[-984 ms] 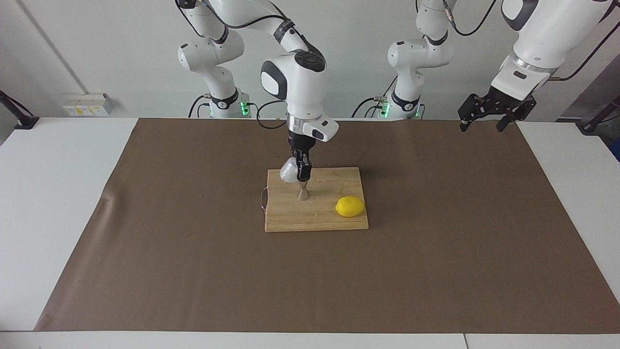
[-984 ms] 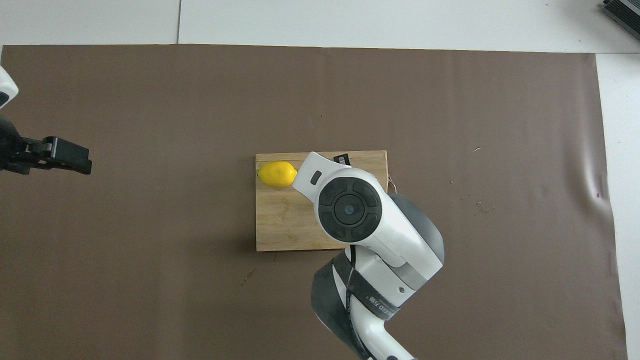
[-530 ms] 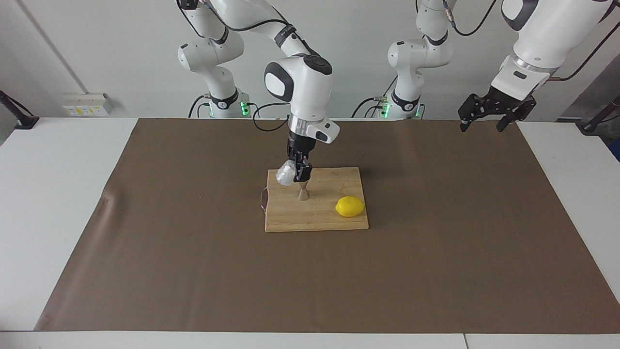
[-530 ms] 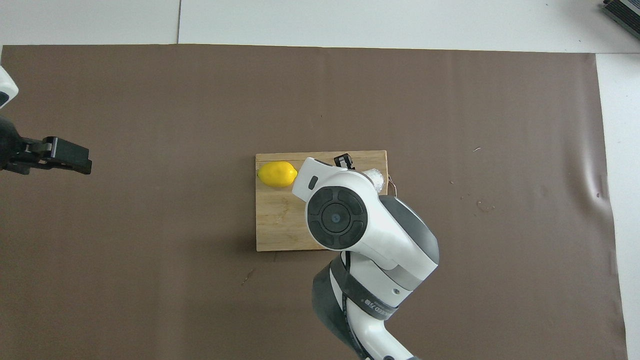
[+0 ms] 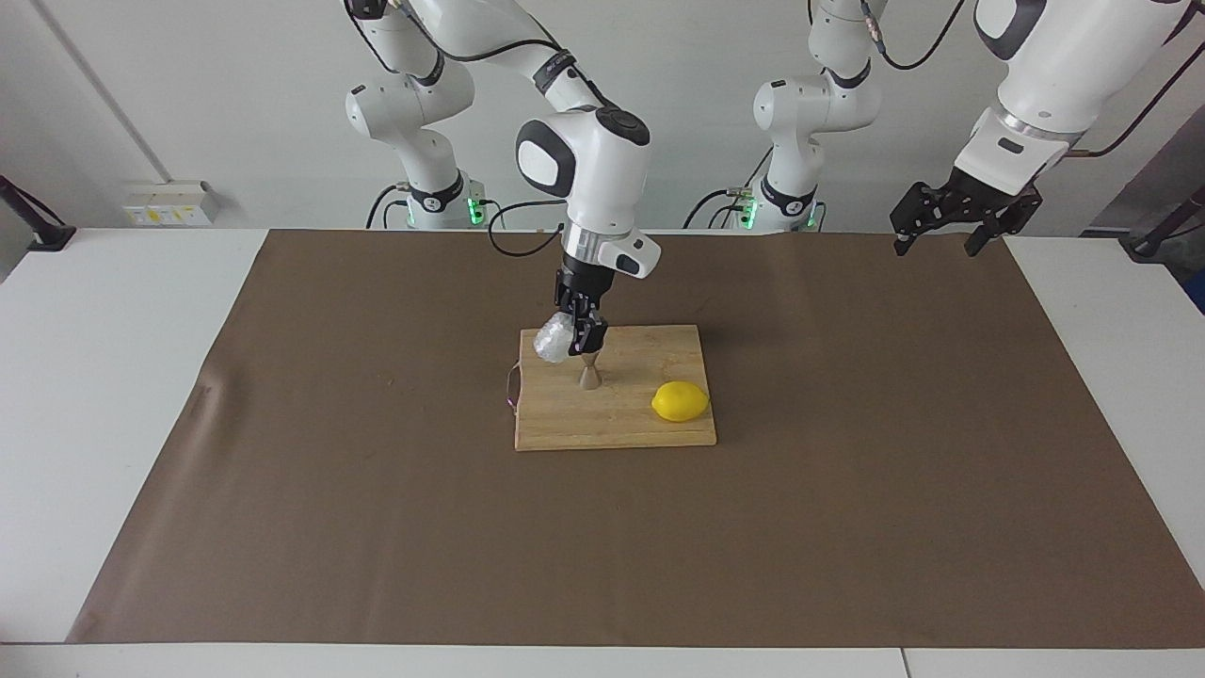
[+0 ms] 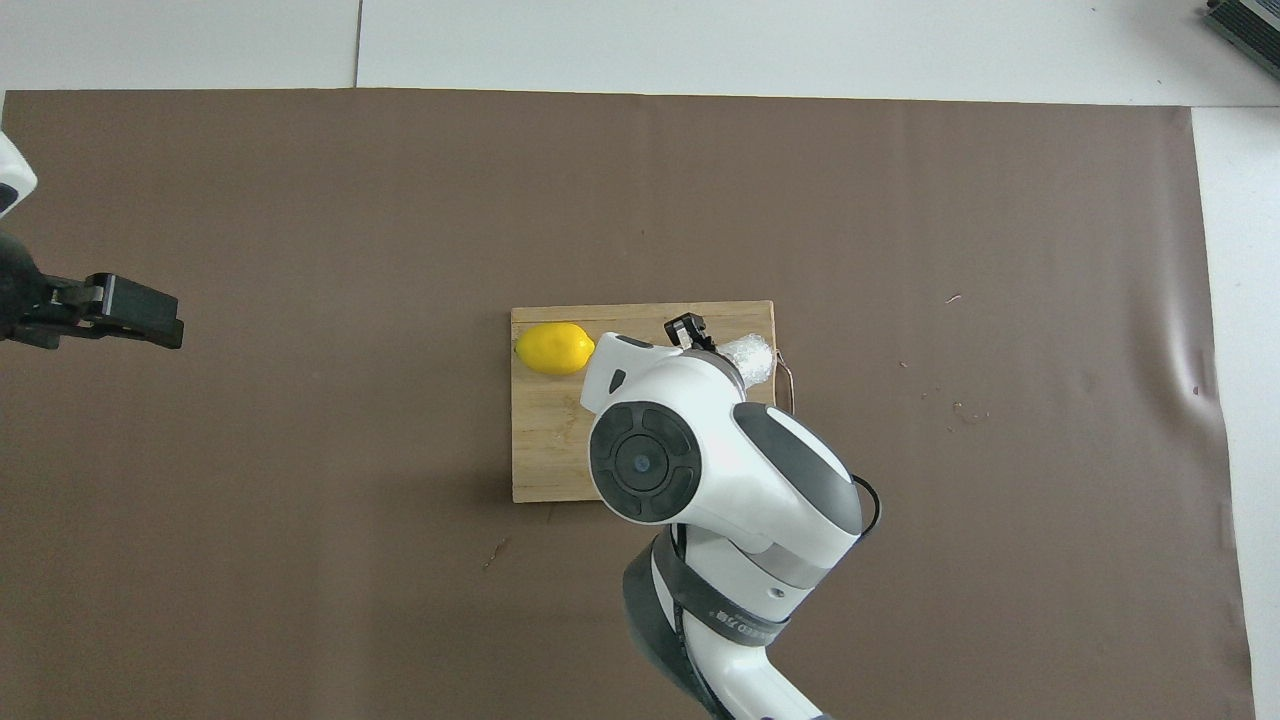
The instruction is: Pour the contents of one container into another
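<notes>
The right gripper [image 5: 581,331] grips the tilted translucent cup [image 5: 554,340] over the wooden board [image 5: 621,414], just above the steel jigger [image 5: 589,372] standing upright there. The left gripper [image 5: 951,218] waits, fingers spread and holding nothing, above the bench [image 5: 132,377].
</notes>
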